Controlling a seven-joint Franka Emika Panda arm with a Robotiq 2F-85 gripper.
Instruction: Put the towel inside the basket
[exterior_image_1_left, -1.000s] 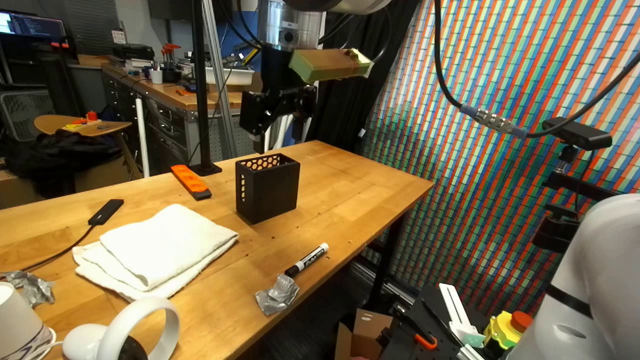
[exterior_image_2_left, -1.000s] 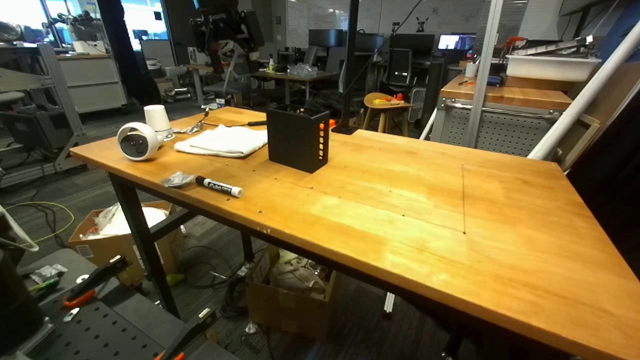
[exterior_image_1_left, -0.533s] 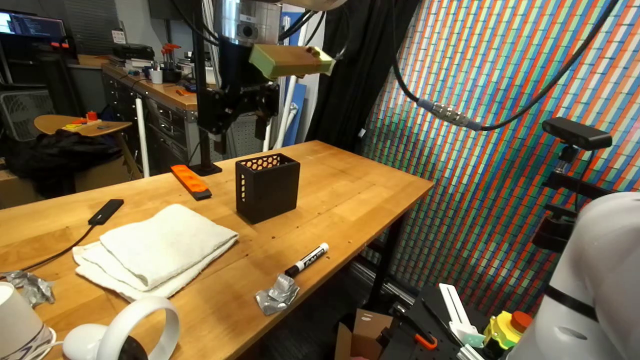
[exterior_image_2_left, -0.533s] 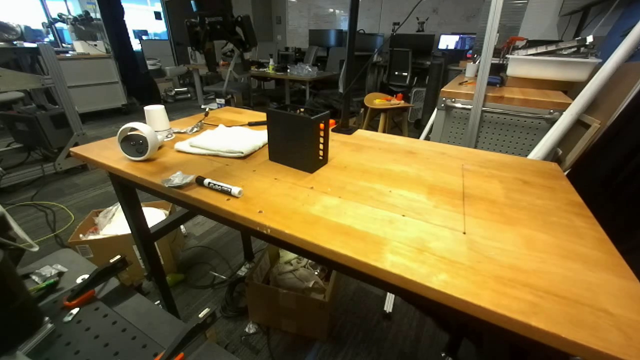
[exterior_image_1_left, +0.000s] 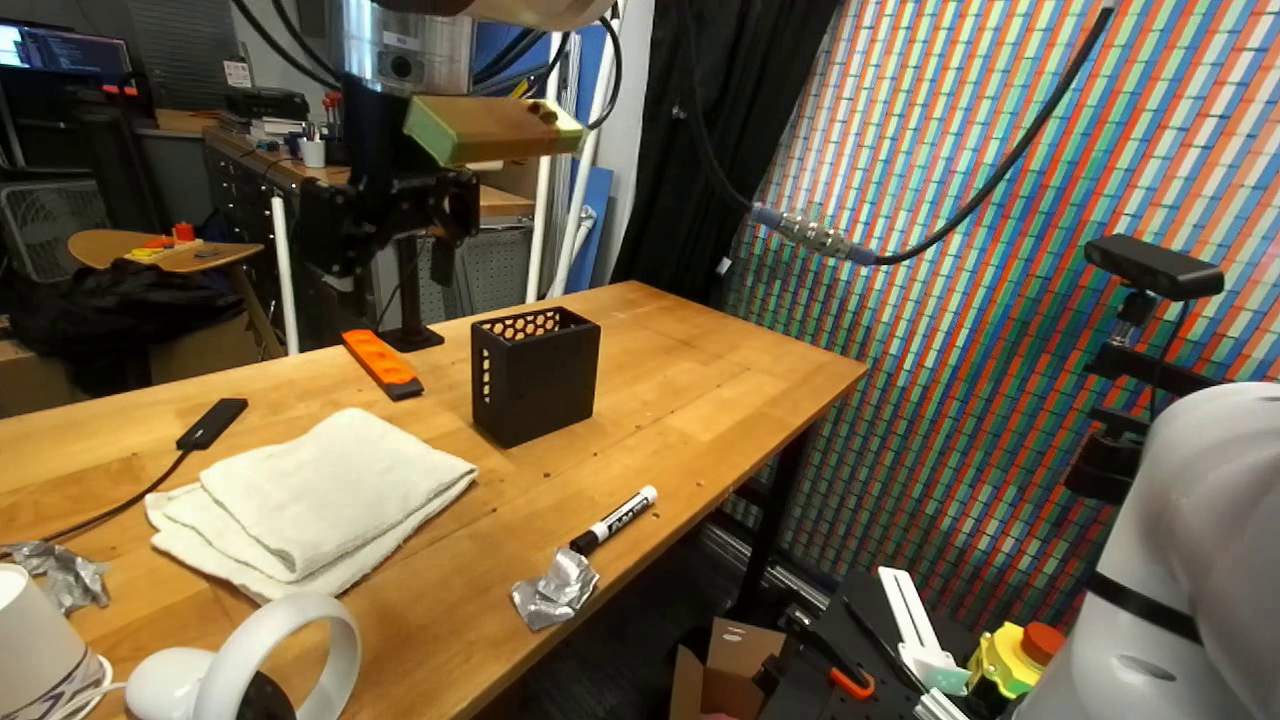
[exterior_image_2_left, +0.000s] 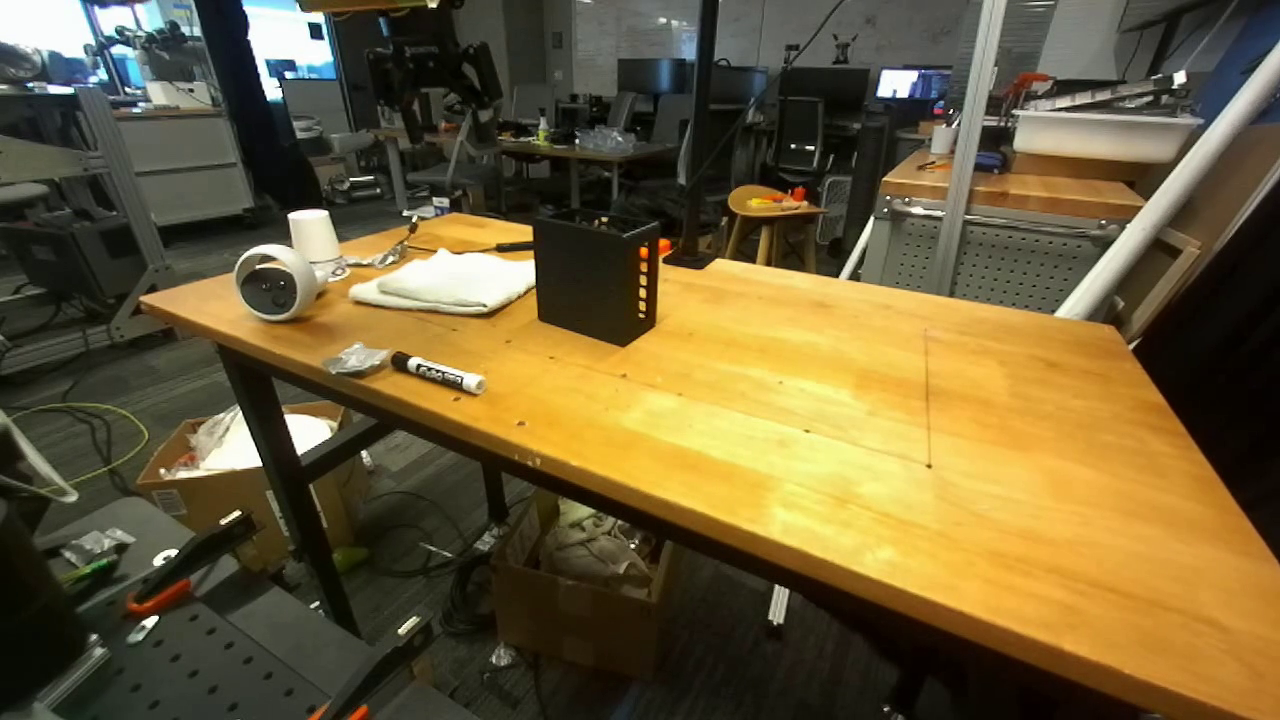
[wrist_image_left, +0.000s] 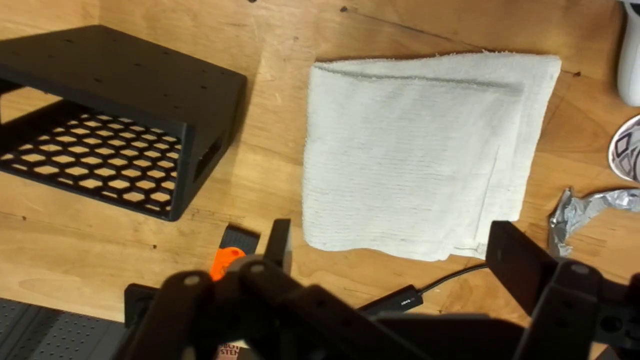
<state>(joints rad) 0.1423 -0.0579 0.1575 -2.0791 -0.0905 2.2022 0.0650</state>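
Table (exterior_image_2_left: 850, 400): wooden. Gripper (wrist_image_left: 391, 232): hanging above table, fingers (wrist_image_left: 520, 265) spread wide, open air between tips. Towel (wrist_image_left: 415, 165): white, folded, flat on table, clear of fingers. Basket (exterior_image_1_left: 548, 385): black, upright, open side up, near towel, which lies outside. White device (exterior_image_2_left: 276, 285): rounded, near table edge. Cup (exterior_image_2_left: 314, 237): white, near device. Orange-and-black strip (exterior_image_1_left: 380, 362): lying near basket. Marker (exterior_image_1_left: 615, 519): lying near table edge. Silver scrap (exterior_image_1_left: 556, 590): crumpled, just beside marker.

Free air lies above the towel (wrist_image_left: 410, 160); the basket (wrist_image_left: 125, 85) walls off one side, a strip of tabletop (wrist_image_left: 275, 145) between
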